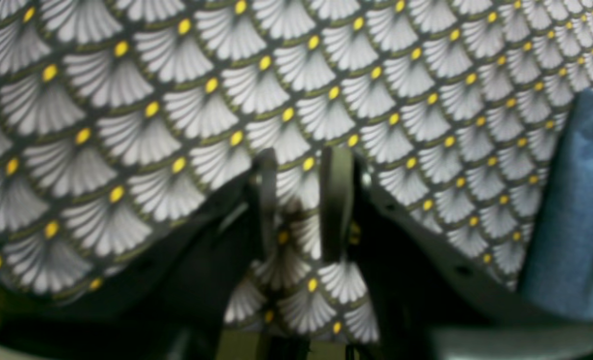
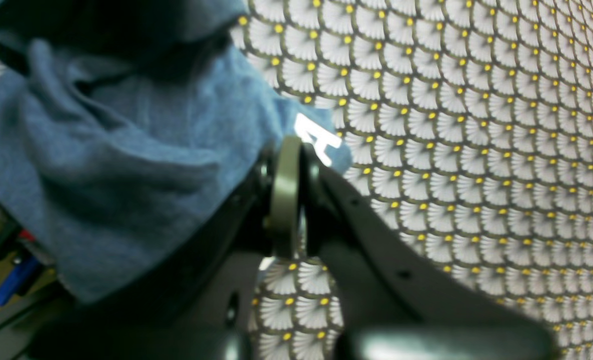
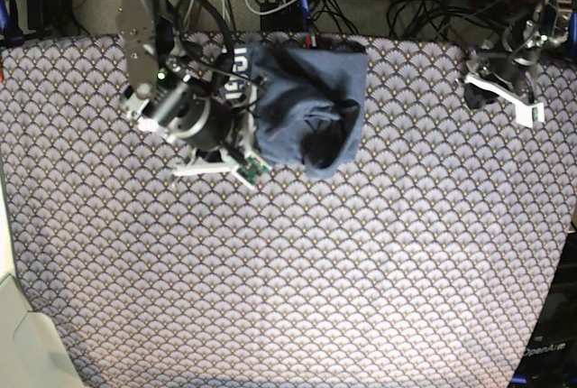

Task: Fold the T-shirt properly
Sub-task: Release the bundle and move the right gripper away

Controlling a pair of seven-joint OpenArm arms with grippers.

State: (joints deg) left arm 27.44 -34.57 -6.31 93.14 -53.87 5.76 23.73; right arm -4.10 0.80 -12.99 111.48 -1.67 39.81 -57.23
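The right gripper [image 2: 296,192] has its dark fingers pressed together, empty in the air above the heathered slate-blue cotton T-shirt [image 3: 306,104] beside a white printed letter. The shirt lies crumpled at the far edge of the grey scallop-patterned table cover [image 3: 297,271], its lettering partly hidden behind the arm. The left gripper [image 1: 301,200] hangs parted over bare cover, empty, with blue cloth cut off at that view's right edge
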